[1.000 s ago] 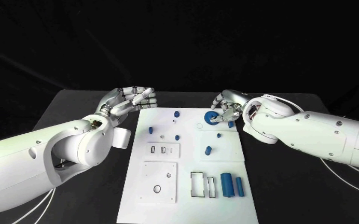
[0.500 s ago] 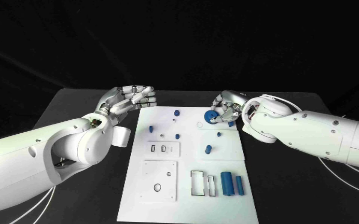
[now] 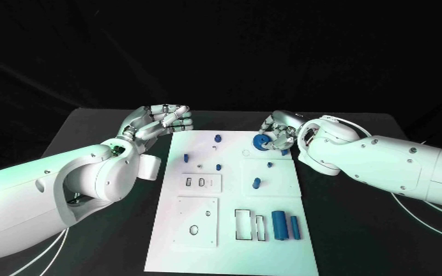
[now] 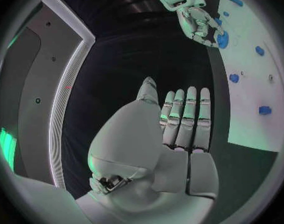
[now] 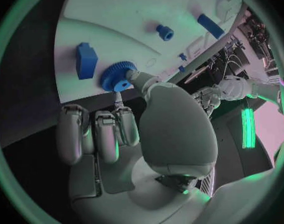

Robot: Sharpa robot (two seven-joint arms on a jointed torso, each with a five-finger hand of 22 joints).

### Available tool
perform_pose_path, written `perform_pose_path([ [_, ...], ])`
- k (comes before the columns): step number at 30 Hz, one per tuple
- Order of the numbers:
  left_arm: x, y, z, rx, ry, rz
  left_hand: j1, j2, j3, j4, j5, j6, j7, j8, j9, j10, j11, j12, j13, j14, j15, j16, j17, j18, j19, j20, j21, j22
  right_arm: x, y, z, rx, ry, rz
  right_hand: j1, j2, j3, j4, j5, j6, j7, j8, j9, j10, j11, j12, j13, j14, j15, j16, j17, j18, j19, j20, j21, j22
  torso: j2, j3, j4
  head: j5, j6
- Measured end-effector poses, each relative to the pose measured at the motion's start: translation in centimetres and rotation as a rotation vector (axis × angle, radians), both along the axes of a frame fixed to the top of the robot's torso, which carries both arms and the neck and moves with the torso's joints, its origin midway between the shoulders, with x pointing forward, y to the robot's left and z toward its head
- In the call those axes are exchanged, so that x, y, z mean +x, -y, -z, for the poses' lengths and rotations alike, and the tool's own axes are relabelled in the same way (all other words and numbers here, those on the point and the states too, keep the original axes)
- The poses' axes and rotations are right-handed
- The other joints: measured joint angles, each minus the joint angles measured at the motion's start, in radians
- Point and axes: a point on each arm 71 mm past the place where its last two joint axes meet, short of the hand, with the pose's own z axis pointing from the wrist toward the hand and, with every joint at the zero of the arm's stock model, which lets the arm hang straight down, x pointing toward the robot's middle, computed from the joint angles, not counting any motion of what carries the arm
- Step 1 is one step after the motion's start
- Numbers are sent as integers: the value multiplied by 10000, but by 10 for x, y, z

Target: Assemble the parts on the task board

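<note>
The white task board (image 3: 235,250) lies in the middle of the black table. My right hand (image 3: 279,131) is over the board's far right corner and pinches a blue gear (image 3: 260,141) between thumb and fingers, just above the board. The right wrist view shows the gear (image 5: 117,76) in that hand (image 5: 132,119), close to a blue block (image 5: 86,60) and the board (image 5: 117,20). My left hand (image 3: 164,121) hovers off the board's far left corner, fingers nearly straight, holding nothing. The left wrist view shows this hand (image 4: 179,132) and, beyond it, the right hand (image 4: 195,17) with the gear (image 4: 221,40).
Small blue pegs (image 3: 217,138) (image 3: 186,158) (image 3: 256,184) stand about the board's far half. Two blue cylinders (image 3: 278,225) (image 3: 295,227) lie at its near right beside empty slots (image 3: 242,225). A square plate (image 3: 195,222) sits near left. Black table (image 3: 101,129) flanks the board.
The right hand has shifted the gear very slightly to the right, still pinching it. The left hand has stayed where it was.
</note>
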Motion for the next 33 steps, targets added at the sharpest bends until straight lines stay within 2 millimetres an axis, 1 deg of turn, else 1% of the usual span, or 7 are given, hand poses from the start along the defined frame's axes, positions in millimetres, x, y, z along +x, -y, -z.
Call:
perform_pose_path([
  [2, 0, 0, 0, 1, -2, -2, 0, 0, 0, 0, 0, 0, 0, 0, 0, 0, 0, 0, 0, 0, 0, 0, 0, 1, 0, 0, 0, 0, -1, -1, 0, -11, 30, -37, -106, 100, 408, -220, -50, 1, 1, 0, -741, 34, 34, 7, 0, 0, 0, 0, 0, -107, 33, -33, 38, 0, 0, 0, -2, 0, -6],
  [5, 0, 0, 0, 2, -5, -2, 0, 0, 0, 0, 0, 0, 0, 0, -1, 0, 0, 0, 0, 0, 0, 0, -1, 1, 0, 0, 0, 1, -3, -3, 1, -47, 129, -127, -314, 108, 584, -358, -143, 1, 1, 0, -744, 63, 5, 57, -1, 0, 0, -2, -1, -155, 33, -33, 65, -1, 1, 5, -1, 0, -8],
  [6, 0, 0, 0, 3, -7, -3, 0, 0, 1, 1, 0, 0, 0, 0, -1, 0, 0, 0, 0, 0, 0, 0, 0, 1, 0, 0, 0, 0, -3, -4, 0, -50, 181, -167, -413, 140, 621, -380, -173, 182, -61, 122, -647, 70, -3, 57, -1, 0, 0, -3, -1, -156, 33, -33, 67, -1, 1, 6, 0, -2, -8],
  [9, 0, 0, 0, 4, -9, -7, 0, 0, 1, 1, 0, 0, 0, 0, -1, 0, 0, 0, 0, 0, 0, 0, -1, 0, 0, 0, 0, 1, -5, -7, 1, -98, 307, -286, -513, 56, 622, -380, -180, 345, 1, 207, -645, 105, 33, 94, -2, 0, 0, -3, -1, -157, 89, -47, 111, -1, 2, 6, 2, -12, 0],
  [23, 1, -1, 0, 8, -31, 0, 0, 0, -27, 30, 0, 0, 0, 1, 8, 0, 0, 0, 0, 0, 0, -45, 8, 0, 0, 0, -39, -9, -12, -18, -6, -129, 1194, -743, -709, 40, 756, -445, -311, 429, 21, 214, -643, 189, 9, 174, -4, 36, -35, -4, -3, -156, 211, -66, 253, -3, 4, 1, 1, 2, 11],
  [28, 1, -1, 1, 8, -37, 3, 0, 0, -26, 30, 0, 0, 0, 1, 8, 0, 0, 0, 0, 0, 0, -45, 7, 1, 0, 0, -39, -8, -21, -32, -11, -118, 1650, -1219, -750, 0, 795, -482, -373, 432, 18, 211, -643, 230, -20, 212, -4, 36, -35, -4, -3, -156, 211, -67, 308, 0, 6, 3, 4, 31, 10],
  [33, 1, 0, 1, 2, -41, 21, 0, 0, -26, 30, 0, 0, 0, 1, 7, 0, 0, 0, 0, 0, 0, -44, 7, 1, 0, 0, -39, -8, -30, -60, -16, -150, 2247, -1936, -792, -43, 795, -482, -426, 449, 1, 203, -641, 230, -20, 211, -4, 36, -35, -4, -4, -156, 211, -67, 344, 5, 6, 2, 6, 50, 5],
])
